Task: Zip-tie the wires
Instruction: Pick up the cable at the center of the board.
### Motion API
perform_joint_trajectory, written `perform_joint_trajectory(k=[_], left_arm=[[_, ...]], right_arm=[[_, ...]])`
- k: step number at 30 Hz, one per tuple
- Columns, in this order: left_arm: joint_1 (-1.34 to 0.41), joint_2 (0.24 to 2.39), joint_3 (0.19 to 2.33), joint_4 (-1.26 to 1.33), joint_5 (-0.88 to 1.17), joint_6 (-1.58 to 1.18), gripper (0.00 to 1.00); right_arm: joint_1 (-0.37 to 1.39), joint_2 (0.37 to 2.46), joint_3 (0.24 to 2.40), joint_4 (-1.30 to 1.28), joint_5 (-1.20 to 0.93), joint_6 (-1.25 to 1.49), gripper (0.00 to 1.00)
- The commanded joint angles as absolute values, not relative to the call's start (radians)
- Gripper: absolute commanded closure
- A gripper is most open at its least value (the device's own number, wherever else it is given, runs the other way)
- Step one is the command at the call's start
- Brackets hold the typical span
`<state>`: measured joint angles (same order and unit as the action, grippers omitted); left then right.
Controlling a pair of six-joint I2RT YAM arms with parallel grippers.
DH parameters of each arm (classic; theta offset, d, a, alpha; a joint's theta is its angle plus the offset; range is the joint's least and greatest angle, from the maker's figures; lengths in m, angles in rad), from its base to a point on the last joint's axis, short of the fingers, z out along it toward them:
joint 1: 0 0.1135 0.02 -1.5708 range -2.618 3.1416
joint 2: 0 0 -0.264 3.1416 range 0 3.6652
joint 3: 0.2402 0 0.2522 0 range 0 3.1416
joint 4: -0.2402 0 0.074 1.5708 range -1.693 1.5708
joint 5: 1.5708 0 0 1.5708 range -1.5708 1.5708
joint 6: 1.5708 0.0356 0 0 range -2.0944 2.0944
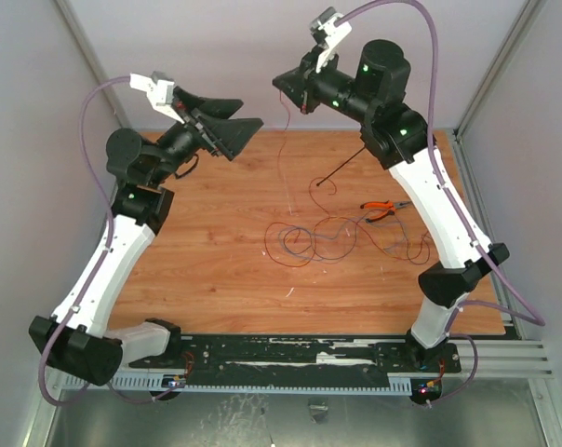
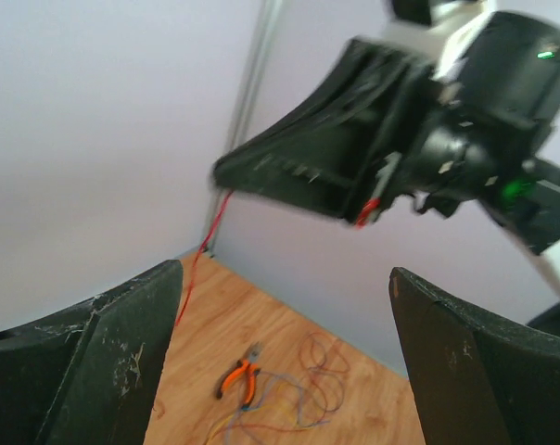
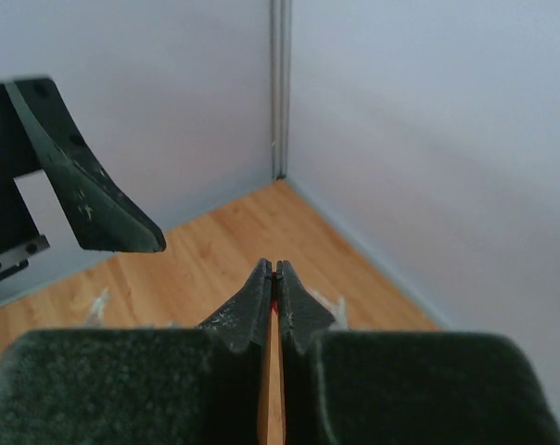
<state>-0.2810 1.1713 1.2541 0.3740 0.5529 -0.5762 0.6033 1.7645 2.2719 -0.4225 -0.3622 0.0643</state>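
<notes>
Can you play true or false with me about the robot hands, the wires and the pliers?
1. The left gripper is wide open and has nothing in it. True.
2. The right gripper is open too. False: it is shut, pinching a thin red wire that hangs down from it.
3. The orange-handled pliers are lying on the table. True.
4. The zip tie is wrapped around the wires. False: it lies straight on the table, and the wires are a loose tangle.
</notes>
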Motion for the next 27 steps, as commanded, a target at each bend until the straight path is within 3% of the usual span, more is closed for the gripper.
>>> perform_joint_trajectory(k=[1,8,23,27], left_arm=[[-0.357,1.223,1.354,0.456,0.606,-0.547,0.04],[-0.417,1.295,1.414,0.367,0.557,-0.435,0.21],[-0.451,1.326,1.401,0.430,0.596,-0.400,0.23],[-0.470,1.341,1.409,0.441,0.594,-0.401,0.34]], right_arm=[[0.601,1.713,2.244,-0.470,-0.447,0.103,1.00],[0.601,1.630,2.167,-0.425,-0.464,0.156,1.00],[0.603,1.568,2.107,-0.388,-0.560,0.223,1.00],[0.603,1.568,2.101,-0.388,-0.571,0.227,1.00]])
